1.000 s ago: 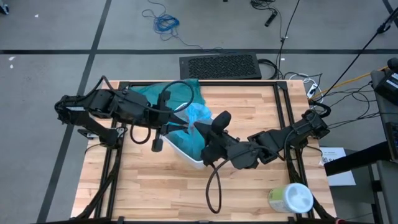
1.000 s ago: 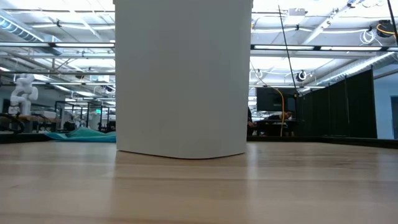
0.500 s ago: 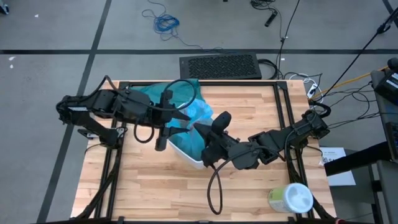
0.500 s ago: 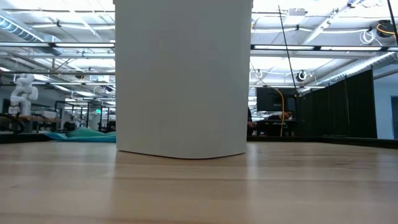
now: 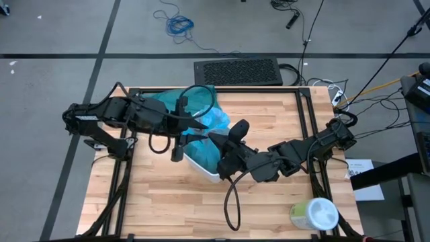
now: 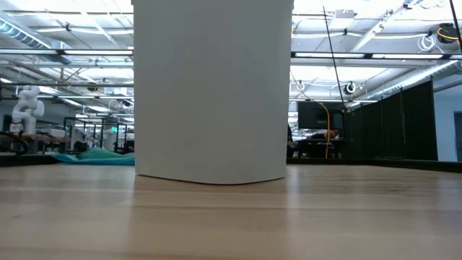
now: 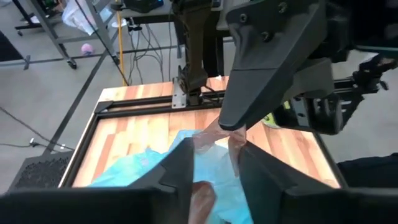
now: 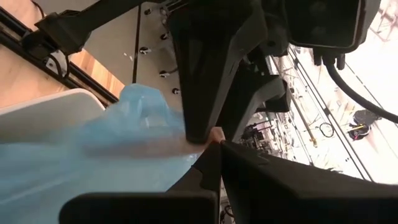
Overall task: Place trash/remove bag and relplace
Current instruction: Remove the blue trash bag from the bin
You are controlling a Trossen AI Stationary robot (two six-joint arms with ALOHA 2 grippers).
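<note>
The light-blue bag (image 5: 213,122) sits in the white bin (image 5: 199,163) at the table's middle, with its top bunched up above the rim. My right gripper (image 5: 214,137), reaching in from the right, is shut on that bunched top. My left gripper (image 7: 214,171) comes from the left and is open. Its fingers stand on either side of a stretched strand of the bag (image 7: 213,138), just short of the right gripper's tips (image 7: 233,121). I cannot tell whether they touch it. The trash is hidden. My right gripper pinches a gathered bit of the bag's top (image 8: 200,138) between its two fingertips, coming in about level from the table's right. The plastic runs drawn out from the pinch back down to the bin (image 8: 56,102). How many layers are held cannot be told.
A darker teal bag (image 5: 171,102) lies crumpled on the table behind the bin, at the far left. A white-and-green wipes tub (image 5: 314,214) stands at the near right corner. In the low view the bin's white wall (image 6: 213,94) blocks the middle.
My left gripper has crept a little toward the table's right, closer to the right gripper's pinch on the bag. The right gripper has kept its hold and stayed in place.
</note>
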